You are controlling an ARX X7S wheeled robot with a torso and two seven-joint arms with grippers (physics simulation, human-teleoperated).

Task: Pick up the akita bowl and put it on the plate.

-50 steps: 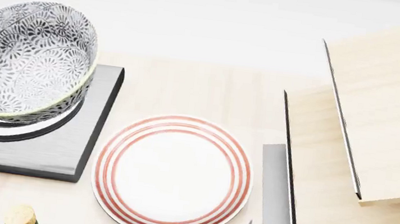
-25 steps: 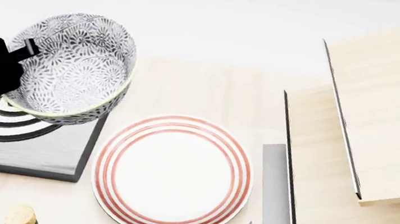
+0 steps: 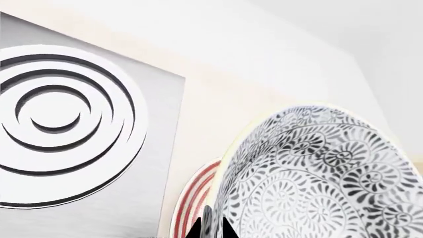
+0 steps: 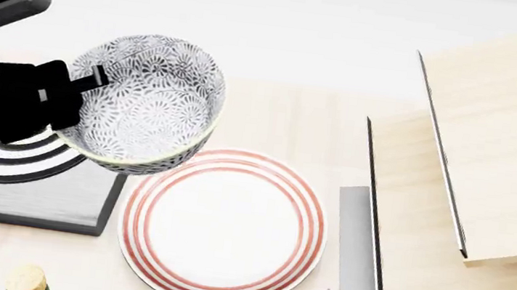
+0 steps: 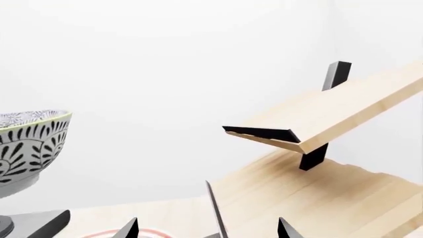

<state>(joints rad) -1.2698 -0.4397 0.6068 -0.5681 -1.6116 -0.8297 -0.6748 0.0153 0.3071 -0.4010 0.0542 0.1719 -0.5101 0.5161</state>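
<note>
On a pale wood counter against a white wall, the one akita bowl [image 4: 148,104] has travelled from above the stove burner [image 4: 29,188] to overhang the rim of the one plate [image 4: 223,227], so release looks near. The left gripper [image 4: 78,84] pinches its rim. The right gripper [image 5: 206,230] stands spread, empty.

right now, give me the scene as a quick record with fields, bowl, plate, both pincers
akita bowl: lifted, tilted, overlapping the plate's far-left edge in the head view
plate: flat on the table, nothing on it
left pincer: shut on the bowl's rim
right pincer: open, holding nothing, low by the wooden shelf
stove burner: left of the plate
</note>
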